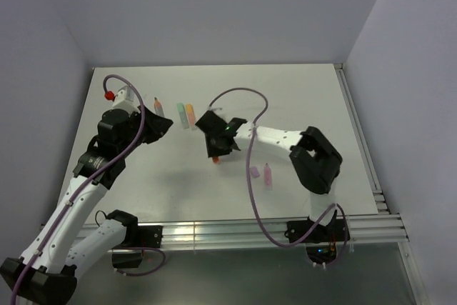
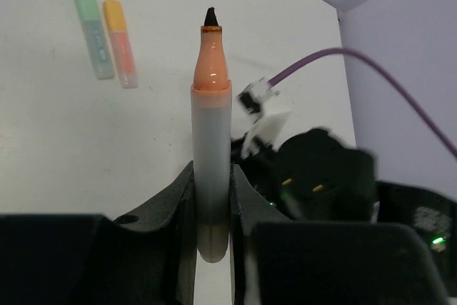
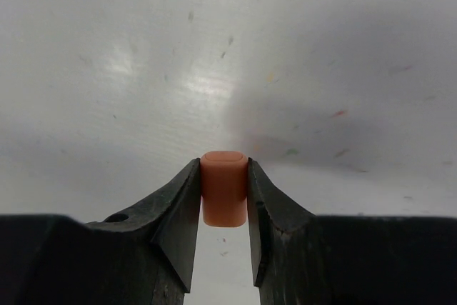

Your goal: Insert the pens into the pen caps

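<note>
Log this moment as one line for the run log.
left gripper: shut on uncapped orange marker | right gripper: shut on orange cap | far side: capped green marker, capped orange marker, side by side

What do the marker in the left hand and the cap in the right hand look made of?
The orange marker looks plastic: frosted translucent barrel, matte orange neck, dark felt-like tip. The orange cap seems opaque plastic too, smooth with a soft satin sheen.

Clamped: left jaws, right jaws.
</note>
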`<state>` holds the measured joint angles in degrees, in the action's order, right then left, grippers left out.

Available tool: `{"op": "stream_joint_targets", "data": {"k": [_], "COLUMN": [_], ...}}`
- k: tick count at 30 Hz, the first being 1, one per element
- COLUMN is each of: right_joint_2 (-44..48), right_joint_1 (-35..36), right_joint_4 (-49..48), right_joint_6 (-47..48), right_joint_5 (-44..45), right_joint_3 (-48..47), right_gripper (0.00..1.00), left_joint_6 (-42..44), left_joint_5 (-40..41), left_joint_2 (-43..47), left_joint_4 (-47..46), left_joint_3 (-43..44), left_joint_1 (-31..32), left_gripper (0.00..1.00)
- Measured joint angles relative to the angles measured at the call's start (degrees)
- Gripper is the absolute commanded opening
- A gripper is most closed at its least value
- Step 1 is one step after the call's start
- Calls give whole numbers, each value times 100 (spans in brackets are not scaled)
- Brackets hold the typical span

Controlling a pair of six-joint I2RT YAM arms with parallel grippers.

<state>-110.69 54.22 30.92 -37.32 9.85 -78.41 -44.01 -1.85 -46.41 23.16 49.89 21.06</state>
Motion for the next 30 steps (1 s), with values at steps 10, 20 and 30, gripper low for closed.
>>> {"op": "stream_joint_targets", "data": {"k": [10, 20, 30], "right_joint_2": [1862, 2330, 2579], "right_joint_1": [-1401, -2184, -2214], "right_joint_4": [85, 85, -42], "right_joint_6": [527, 741, 750], "right_joint_5": [79, 26, -55], "right_joint_3": [-866, -1084, -929], "right_gripper": [0, 0, 0], "left_joint_6": [356, 632, 413], "left_joint_5": [-1650, -1635, -1355], "left_joint_2": [-802, -2236, -3189], "left_joint_4": [-1880, -2769, -3250], "left_joint_3": [52, 350, 385], "left_joint_1": [72, 1515, 1993], "left_gripper": [0, 0, 0]}}
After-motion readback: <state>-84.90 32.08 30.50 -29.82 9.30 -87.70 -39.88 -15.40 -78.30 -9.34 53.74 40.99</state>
